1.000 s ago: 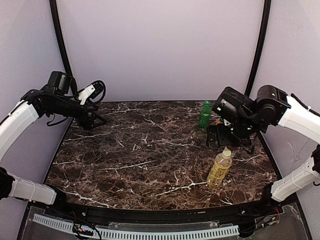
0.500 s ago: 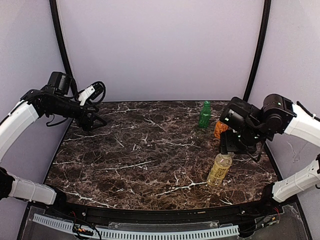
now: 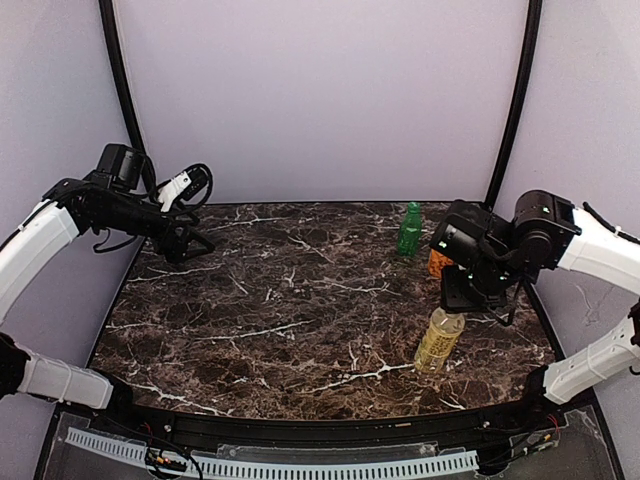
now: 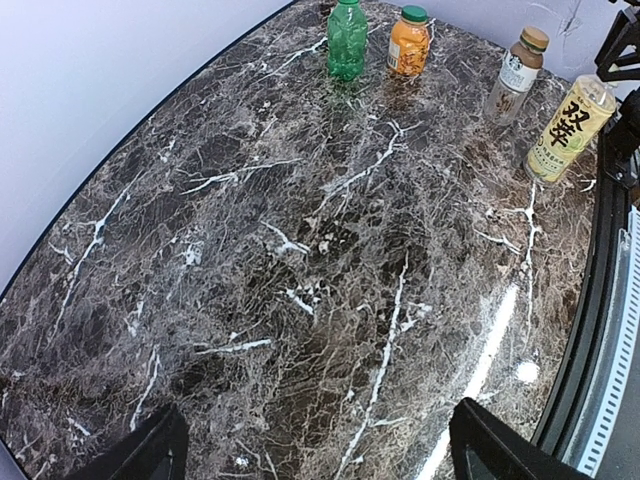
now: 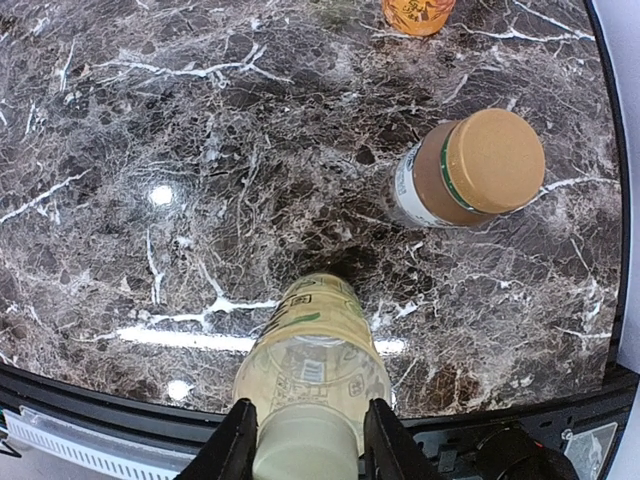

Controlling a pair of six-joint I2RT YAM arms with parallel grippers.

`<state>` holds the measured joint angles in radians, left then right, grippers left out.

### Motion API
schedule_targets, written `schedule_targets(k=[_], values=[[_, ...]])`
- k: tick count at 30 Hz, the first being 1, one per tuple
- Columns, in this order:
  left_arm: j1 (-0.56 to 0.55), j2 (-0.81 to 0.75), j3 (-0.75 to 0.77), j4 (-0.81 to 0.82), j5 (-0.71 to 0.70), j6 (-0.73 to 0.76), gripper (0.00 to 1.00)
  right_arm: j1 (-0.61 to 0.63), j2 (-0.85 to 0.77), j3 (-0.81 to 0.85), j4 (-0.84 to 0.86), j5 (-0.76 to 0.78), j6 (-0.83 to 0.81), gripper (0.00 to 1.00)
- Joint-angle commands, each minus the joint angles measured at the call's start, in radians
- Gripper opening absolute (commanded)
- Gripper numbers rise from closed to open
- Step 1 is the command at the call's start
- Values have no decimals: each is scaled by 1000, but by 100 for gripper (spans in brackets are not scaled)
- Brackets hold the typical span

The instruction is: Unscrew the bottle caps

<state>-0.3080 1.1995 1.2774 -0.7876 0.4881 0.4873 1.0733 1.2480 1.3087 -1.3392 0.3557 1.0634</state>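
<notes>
While the tall clear bottle point(image 3: 438, 340) of yellow liquid stands upright at the lower right of the overhead frame, the right end effector point(image 5: 308, 445) sits directly over its top, pointing down at a tilt to the bottle's vertical long axis. In the right wrist view, at the bottom centre of the frame, its two dark fingers point(image 5: 240, 450) are drawn in narrow on the pale cap point(image 5: 305, 460). One lies against each side, which looks like a grip on the cap. The coming twist turns on this position, end effector over the cap but tilted from its upright axis.

The left end effector point(image 4: 320, 455) is far off at the upper left of the overhead frame. Its jaws are spread wide and hold nothing, so the right arm is much the nearer one.

Three other bottles stand upright on the dark marbled surface point(image 3: 280, 300), all toward the upper right of the overhead frame:
- The slim bottle point(image 5: 465, 170) has a white label and a tan cap, and stands near the held bottle without touching it.
- The squat orange bottle point(image 4: 409, 42) is farther back.
- The green bottle point(image 4: 347, 40) is just beside the orange one.

Nothing lies between the fingers and the cap. The slim bottle is the closest neighbour, and the one likeliest to be brushed if the wrist swings wide.
</notes>
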Motion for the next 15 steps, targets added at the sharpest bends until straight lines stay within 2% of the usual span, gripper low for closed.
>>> schedule_targets(k=[1, 3, 5, 8, 11, 12, 15], values=[[-3, 4, 34, -39, 23, 14, 91, 10, 6, -13, -144, -14, 1, 41], [-3, 3, 38, -42, 21, 18, 91, 11, 6, -21, -152, -22, 8, 43], [-3, 4, 40, -42, 21, 21, 91, 13, 0, -31, -146, -26, 12, 40], [-3, 9, 38, -42, 22, 21, 91, 16, -5, -33, -136, -24, 12, 26], [-4, 11, 35, -40, 23, 19, 91, 17, -4, -22, -131, -21, 3, 3], [-4, 11, 34, -40, 23, 16, 91, 19, -2, -15, -127, -22, -5, 0], [-3, 10, 45, -61, 25, 20, 91, 23, 15, 23, -37, -77, -114, 0]])
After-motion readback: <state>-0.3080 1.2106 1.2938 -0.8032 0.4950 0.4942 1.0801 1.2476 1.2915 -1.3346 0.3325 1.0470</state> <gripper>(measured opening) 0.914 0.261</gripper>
